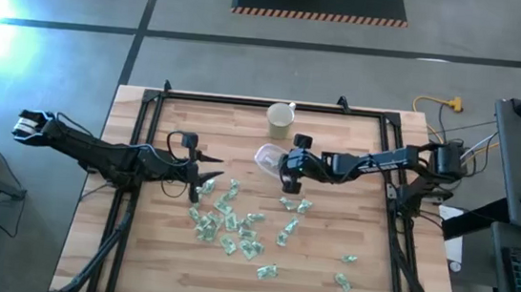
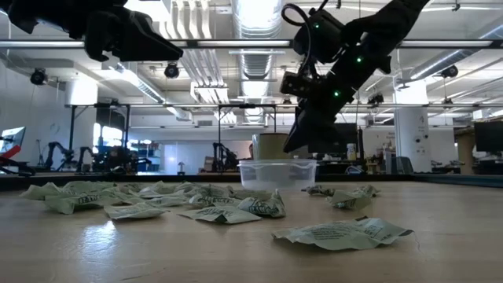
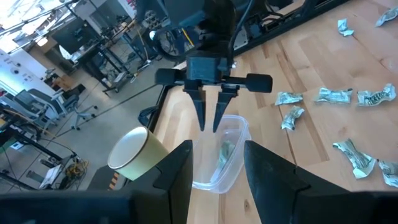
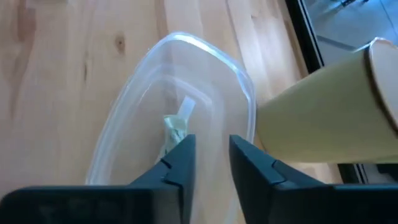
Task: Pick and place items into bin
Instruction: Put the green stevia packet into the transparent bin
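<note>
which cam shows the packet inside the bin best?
Right wrist view: it looks straight down into the bin, with the packet on its floor. Left wrist shows it faintly through the wall; high and low views show the bin, no packet discernible.

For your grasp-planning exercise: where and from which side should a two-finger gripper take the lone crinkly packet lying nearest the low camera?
Come straight down on the pale-green-and-white crinkly packet and pinch across its narrow width at the raised, crumpled middle. It lies flat on the wooden table with space around it, so a side approach probably finds no edge.

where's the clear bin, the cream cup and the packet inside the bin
clear bin (image 4: 239,78), right wrist view, its rim
cream cup (image 1: 280,119), high view, its rim
packet in the bin (image 4: 176,129), right wrist view, its pale green body
</note>
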### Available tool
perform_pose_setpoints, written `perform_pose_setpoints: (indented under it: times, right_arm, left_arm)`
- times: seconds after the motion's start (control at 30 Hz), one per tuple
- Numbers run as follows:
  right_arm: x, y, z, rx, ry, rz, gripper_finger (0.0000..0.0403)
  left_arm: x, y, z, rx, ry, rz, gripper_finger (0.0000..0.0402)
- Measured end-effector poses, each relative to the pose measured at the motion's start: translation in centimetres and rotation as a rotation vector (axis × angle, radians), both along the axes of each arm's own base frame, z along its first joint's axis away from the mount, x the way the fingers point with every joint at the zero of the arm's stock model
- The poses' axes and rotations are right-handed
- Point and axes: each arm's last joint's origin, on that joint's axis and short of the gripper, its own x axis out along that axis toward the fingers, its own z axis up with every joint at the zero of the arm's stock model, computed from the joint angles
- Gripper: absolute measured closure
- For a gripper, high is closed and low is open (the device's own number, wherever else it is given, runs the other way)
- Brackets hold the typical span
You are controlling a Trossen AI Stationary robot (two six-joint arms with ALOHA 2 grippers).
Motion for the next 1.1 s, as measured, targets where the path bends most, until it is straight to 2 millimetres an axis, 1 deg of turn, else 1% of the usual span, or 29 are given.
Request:
perform_pose_setpoints:
  times: [0.13, 0.23, 0.43, 0.57, 0.73, 0.8, 0.93, 1.1]
  right_arm:
    - [-0.2, 0.0, 1.1, -0.002, -0.002, 0.002, 0.0278]
    - [-0.8, 0.5, 2.3, 0.011, -0.036, 0.028, 0.0264]
    - [-3.1, 1.6, 4.4, 0.112, -0.124, 0.123, 0.0254]
    - [-5.1, 2.3, 5.0, 0.184, -0.143, 0.144, 0.0258]
    - [-7.3, 3.2, 5.3, 0.221, -0.167, 0.152, 0.0266]
    - [-8.1, 3.5, 5.2, 0.228, -0.176, 0.156, 0.0268]
    - [-9.2, 3.7, 5.4, 0.231, -0.201, 0.161, 0.0271]
    - [-10.0, 3.8, 6.1, 0.23, -0.242, 0.158, 0.0269]
  left_arm:
    - [0.0, 0.0, -0.3, 0.003, 0.026, 0.0, 0.0275]
    - [0.1, 0.0, -1.1, -0.003, 0.091, 0.006, 0.0275]
    - [1.3, -0.2, -2.9, 0.01, 0.2, 0.011, 0.0275]
    - [2.4, -0.2, -3.9, -0.013, 0.279, 0.004, 0.0275]
    - [3.9, -0.3, -4.5, -0.14, 0.399, 0.001, 0.0275]
    - [4.4, -0.4, -4.8, -0.2, 0.446, 0.025, 0.0275]
    - [5.3, -0.6, -5.2, -0.316, 0.496, 0.078, 0.0275]
    - [6.1, -0.9, -6.0, -0.448, 0.533, 0.095, 0.0275]
